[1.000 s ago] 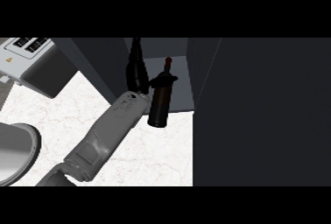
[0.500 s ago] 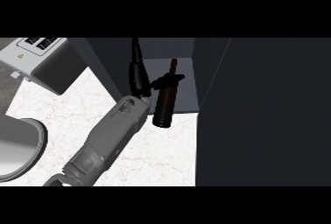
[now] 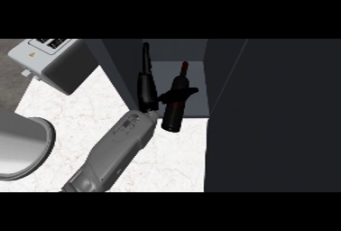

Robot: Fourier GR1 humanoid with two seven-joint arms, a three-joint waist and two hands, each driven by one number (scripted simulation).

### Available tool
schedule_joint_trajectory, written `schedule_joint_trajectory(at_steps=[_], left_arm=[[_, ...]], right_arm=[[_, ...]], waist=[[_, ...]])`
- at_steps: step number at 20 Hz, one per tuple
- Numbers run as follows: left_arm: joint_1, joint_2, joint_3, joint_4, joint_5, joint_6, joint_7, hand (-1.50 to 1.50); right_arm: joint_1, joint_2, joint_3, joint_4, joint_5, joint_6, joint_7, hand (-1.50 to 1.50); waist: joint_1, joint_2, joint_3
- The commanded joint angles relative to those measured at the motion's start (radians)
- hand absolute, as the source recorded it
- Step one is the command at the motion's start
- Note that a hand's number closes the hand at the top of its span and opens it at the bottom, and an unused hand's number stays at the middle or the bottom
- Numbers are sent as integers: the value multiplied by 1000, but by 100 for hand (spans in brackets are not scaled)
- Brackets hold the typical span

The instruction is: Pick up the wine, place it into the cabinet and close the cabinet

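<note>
Left hand (image 3: 148, 88) is up at the open front of the cabinet (image 3: 126, 67). Its grey forearm (image 3: 113, 153) comes in from the bottom of the view, on the left side, and slants up and to the right over the white table (image 3: 66, 113). The hand is turned so its inside faces right. One black part of it reaches across the middle of the wine bottle (image 3: 172, 118) but no longer holds it. Other long black fingers (image 3: 145, 63) point straight up along the cabinet's left wall.

The wine bottle is dark with a red top. It leans a little, with the top pointing up into the cabinet. Its neck and upper half show in front of the dark inside of the cabinet. Its bottom end shows in front of the white table, just at the cabinet's front edge. I cannot tell if the bottle stands on anything.

A big dark panel (image 3: 273, 117) fills the right side of the view, and I cannot tell if it is the cabinet's door. A grey box (image 3: 50, 63) sits at the top left, partly cut off. A round grey thing (image 3: 20, 149) at the left edge is cut off too, so it is hard to say what it is. No other hand shows.
</note>
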Motion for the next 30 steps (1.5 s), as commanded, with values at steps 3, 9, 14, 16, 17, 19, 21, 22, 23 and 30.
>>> schedule_joint_trajectory(at_steps=[3, 9, 14, 16, 17, 19, 21, 22, 23, 30], left_arm=[[132, -2, -87, -229, -21, -19, 50, -150], [325, 70, -151, -493, -33, -48, 88, -150], [441, 148, -230, -680, -78, -40, 151, -150], [426, 216, -212, -749, -79, -67, 200, -150], [520, 233, -223, -778, -68, -98, 155, -150], [582, 308, -251, -928, -92, -50, 220, -150], [638, 340, -205, -948, -71, -82, 190, -150], [606, 339, -195, -973, -88, -65, 229, -150], [689, 397, -171, -999, -56, -131, 175, -150], [796, 468, -157, -1123, 31, -322, 125, -150]], right_arm=[[-6, 1, -5, -145, 30, -80, 67, -150], [22, -31, -1, -177, 47, -87, 78, -150], [-6, -30, 16, -151, 95, -101, 61, -150], [38, -43, 13, -163, 106, -84, 45, -150], [29, -27, 38, -177, 111, -109, 56, -150], [5, -55, 8, -165, 101, -123, 77, -150], [13, -102, -45, -178, 24, -81, 79, -150], [-21, -94, -39, -179, 37, -117, 115, -150], [13, -91, -28, -191, 39, -104, 97, -150], [-27, -194, 24, -88, 97, 65, 59, 150]], waist=[[18, -3, 0], [23, -6, 0], [17, -3, 0], [9, -4, 1], [12, -3, 0], [27, -7, 0], [17, -2, 0], [15, 0, 1], [14, -1, 0], [14, 1, -1]])
